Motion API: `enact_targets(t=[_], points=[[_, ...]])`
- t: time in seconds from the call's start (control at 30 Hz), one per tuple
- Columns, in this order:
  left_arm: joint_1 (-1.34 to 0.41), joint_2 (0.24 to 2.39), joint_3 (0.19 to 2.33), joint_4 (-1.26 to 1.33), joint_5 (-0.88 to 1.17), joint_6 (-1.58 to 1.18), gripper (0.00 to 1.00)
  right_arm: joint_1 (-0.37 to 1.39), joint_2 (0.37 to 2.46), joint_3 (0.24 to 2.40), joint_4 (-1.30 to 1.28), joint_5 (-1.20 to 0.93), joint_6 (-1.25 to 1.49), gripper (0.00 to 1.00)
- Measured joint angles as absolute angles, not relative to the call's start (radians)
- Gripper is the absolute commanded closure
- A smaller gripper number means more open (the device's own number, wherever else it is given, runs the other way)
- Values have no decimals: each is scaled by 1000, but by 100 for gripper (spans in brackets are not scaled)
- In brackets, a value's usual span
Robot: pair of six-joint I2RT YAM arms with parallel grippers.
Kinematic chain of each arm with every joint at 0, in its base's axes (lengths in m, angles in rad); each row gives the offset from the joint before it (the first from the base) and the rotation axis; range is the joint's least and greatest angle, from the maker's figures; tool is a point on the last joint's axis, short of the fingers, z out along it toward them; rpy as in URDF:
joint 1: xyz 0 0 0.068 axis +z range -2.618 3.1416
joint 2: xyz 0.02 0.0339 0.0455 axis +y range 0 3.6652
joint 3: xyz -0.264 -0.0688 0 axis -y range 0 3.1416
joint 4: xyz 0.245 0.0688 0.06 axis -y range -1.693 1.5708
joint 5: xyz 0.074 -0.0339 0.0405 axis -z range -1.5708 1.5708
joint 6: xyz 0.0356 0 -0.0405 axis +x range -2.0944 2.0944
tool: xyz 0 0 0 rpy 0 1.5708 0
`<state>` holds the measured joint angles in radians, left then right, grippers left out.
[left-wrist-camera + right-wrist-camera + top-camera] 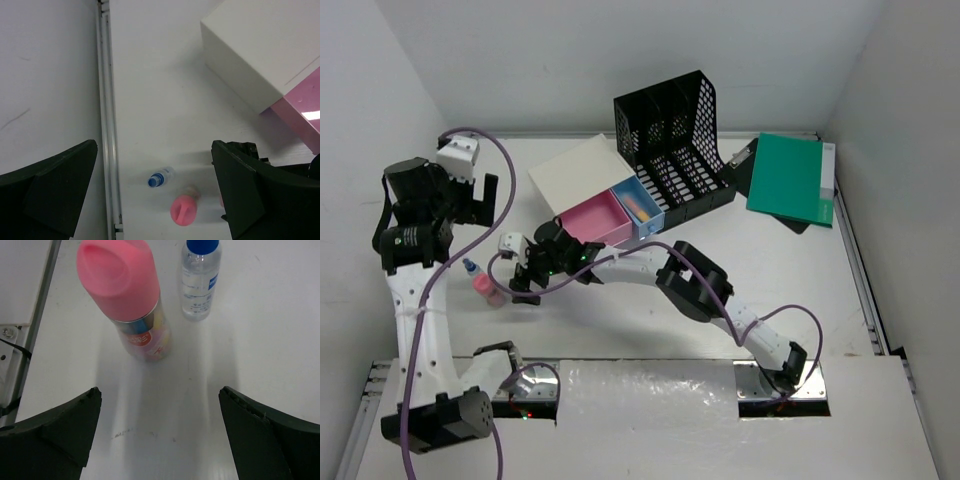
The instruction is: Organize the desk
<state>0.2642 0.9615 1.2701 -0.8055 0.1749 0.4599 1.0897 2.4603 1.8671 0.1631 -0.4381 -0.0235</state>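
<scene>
Filling most of the top view: the desk (810, 290), white, pale metal rim all round, arm bases at its 6 o'clock edge. Stretched from the 5 o'clock base toward 9 o'clock: the right arm, right gripper (159, 400) low over the tabletop, fingers spread wide, nothing between them. Just past those fingertips, at 11 o'clock in the wrist view: a pink-capped spray can (131, 305), upright, clear of both fingers. Beside it at 1 o'clock, near but apart: a small clear bottle (199, 282) with a blue cap, also upright. Raised along the desk's 9 o'clock side: the left arm, left gripper (154, 155) high above the tabletop, tilted well forward, fingers parted fully and empty; can and bottle small below, close to the rim. Further on, toward 11 o'clock of the desk: a cream-topped drawer box (582, 172), pink drawer (595, 218) and blue drawer (642, 205) both pulled out. At 12 o'clock, touching or just beside the box: a black mesh file rack (672, 140). At 2 o'clock, far right: a green folder (788, 175) lying on a dark clipboard (740, 178).
</scene>
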Motion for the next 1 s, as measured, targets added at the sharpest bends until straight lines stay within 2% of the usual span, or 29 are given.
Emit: enact_targets(t=[0.37, 0.5, 0.83, 1.0], points=[[264, 1008, 1211, -780, 142, 460, 2, 1099, 2598, 1929, 410, -434, 102, 5], [264, 1008, 1211, -773, 141, 463, 2, 1099, 2632, 1952, 480, -417, 142, 9], [264, 1008, 1211, -766, 139, 467, 2, 1099, 2656, 1978, 561, -418, 204, 27], [264, 1008, 1209, -761, 134, 473, 2, 1102, 2661, 1987, 580, -453, 212, 28]])
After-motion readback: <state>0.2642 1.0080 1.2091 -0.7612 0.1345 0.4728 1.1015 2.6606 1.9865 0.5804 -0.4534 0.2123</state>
